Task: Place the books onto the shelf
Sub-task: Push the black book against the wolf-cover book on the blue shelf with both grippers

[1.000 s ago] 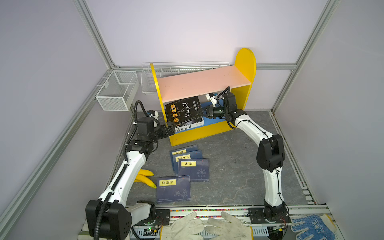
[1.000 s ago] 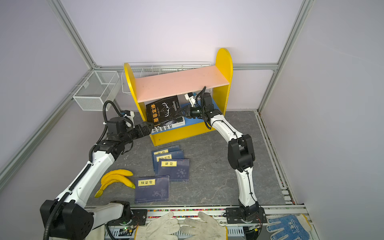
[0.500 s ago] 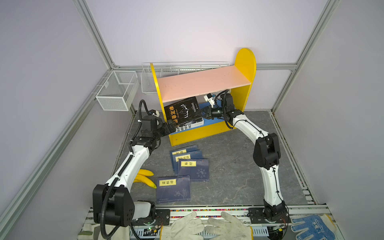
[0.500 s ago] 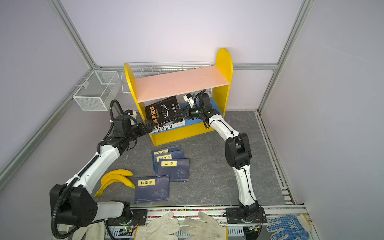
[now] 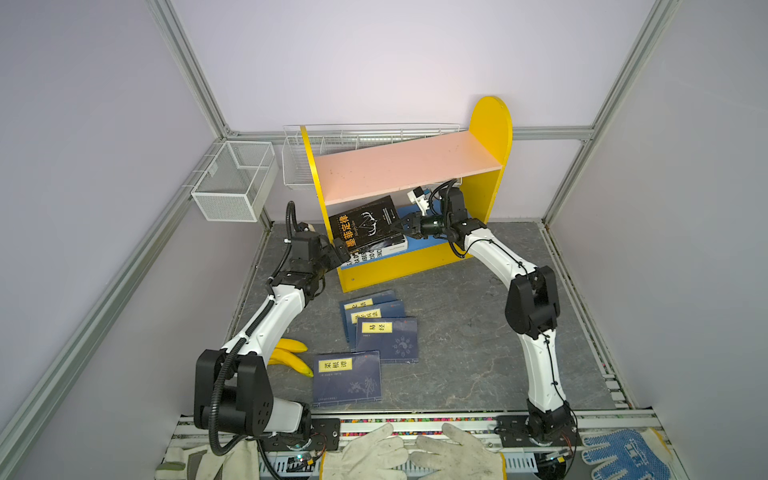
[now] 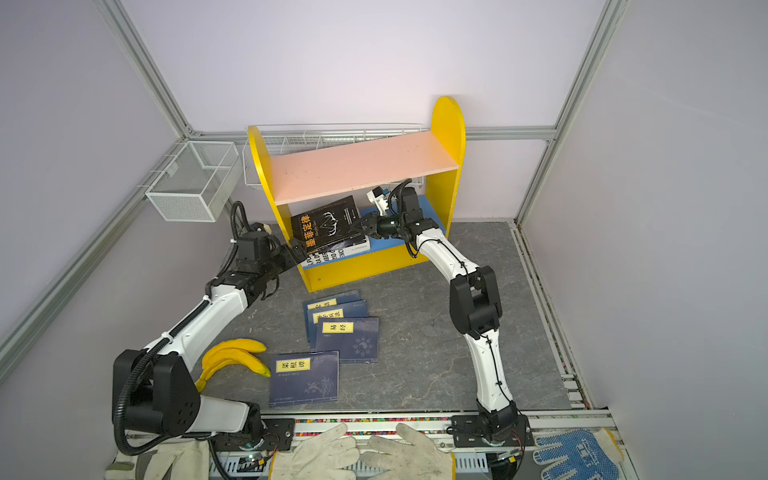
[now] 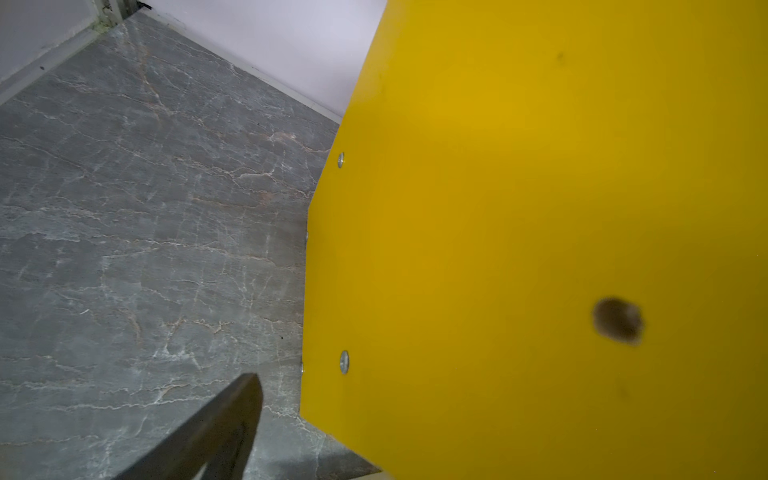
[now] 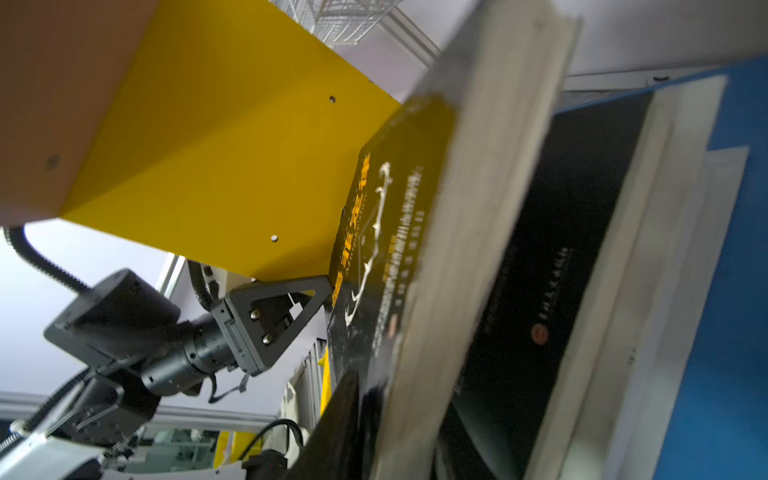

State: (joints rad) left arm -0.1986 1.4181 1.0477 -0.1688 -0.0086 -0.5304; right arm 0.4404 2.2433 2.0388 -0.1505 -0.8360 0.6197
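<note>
A black book (image 5: 365, 224) leans tilted inside the shelf (image 5: 409, 166), resting on a flat black book (image 8: 561, 249) and a white book (image 5: 376, 252) on the blue lower board. My right gripper (image 5: 400, 224) reaches under the pink board; its jaws stand slightly apart around the tilted book's edge (image 8: 478, 249), which is blurred. My left gripper (image 5: 337, 254) is wide open at the shelf's left panel (image 7: 519, 208), one finger (image 8: 291, 307) touching the book's lower corner and another finger (image 7: 220, 424) outside the panel. Several navy books (image 5: 386, 332) lie on the floor.
Yellow bananas (image 5: 291, 353) lie by the left arm. Two white wire baskets (image 5: 235, 178) (image 5: 353, 141) hang on the left and back walls. White gloves (image 5: 415, 453) and a blue glove (image 5: 623, 457) lie on the front rail. Grey floor (image 5: 457, 332) stretches right of the navy books.
The right gripper's jaws have parted around the black book. The left gripper has moved in to the shelf's left panel and the book's corner.
</note>
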